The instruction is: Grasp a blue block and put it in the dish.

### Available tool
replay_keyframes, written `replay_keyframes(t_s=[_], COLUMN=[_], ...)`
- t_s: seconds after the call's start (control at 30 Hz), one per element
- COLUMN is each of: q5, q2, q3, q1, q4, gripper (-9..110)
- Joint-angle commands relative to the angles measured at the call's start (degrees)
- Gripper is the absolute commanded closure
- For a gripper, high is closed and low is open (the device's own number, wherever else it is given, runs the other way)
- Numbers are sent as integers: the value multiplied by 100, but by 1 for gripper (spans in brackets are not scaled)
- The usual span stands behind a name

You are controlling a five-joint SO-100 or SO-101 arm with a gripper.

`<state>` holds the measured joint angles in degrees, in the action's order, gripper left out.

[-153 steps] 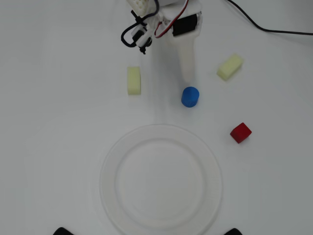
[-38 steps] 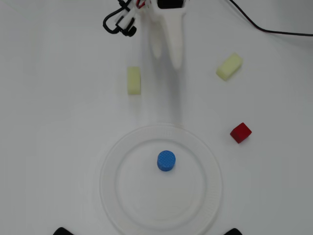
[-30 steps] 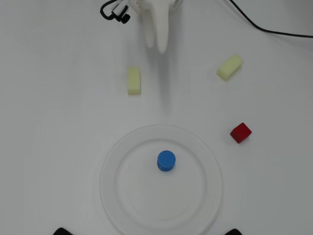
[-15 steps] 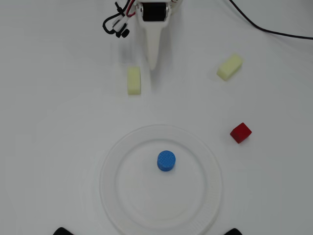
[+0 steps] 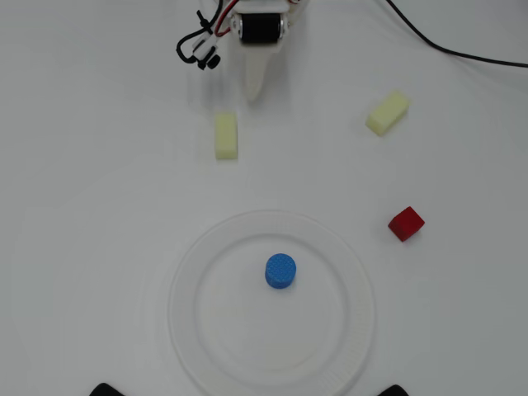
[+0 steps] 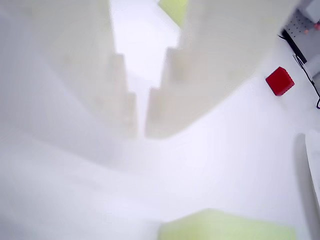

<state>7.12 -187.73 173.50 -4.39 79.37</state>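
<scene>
The blue block [image 5: 280, 271], a short cylinder with a textured top, stands upright near the middle of the dish [image 5: 183, 307], a large round white plate in the lower half of the overhead view. My gripper [image 5: 252, 94] is far from it at the top of that view, its white fingers drawn together into one point aimed down the picture. The wrist view shows the fingertips [image 6: 141, 130] almost touching, with only a thin slit and nothing between them. The blue block does not show there; a sliver of the dish [image 6: 315, 160] appears at the right edge.
A pale yellow oblong block [image 5: 225, 136] [image 6: 227, 227] lies just below-left of the gripper; another [image 5: 388, 112] lies at the upper right. A red cube [image 5: 406, 223] [image 6: 279, 80] sits right of the dish. A black cable [image 5: 462, 51] crosses the top right corner.
The blue block went from the table into the dish, where it now rests unmoved. The gripper drew back toward the top edge and its fingers came together.
</scene>
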Motion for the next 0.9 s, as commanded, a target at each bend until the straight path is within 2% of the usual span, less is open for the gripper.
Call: replay_keyframes(t_s=[0.0,0.87], q5=[-88,-272], q2=[-976,-984], q3=[519,738], q1=[-149,-158], q4=[290,185], gripper=[101,101])
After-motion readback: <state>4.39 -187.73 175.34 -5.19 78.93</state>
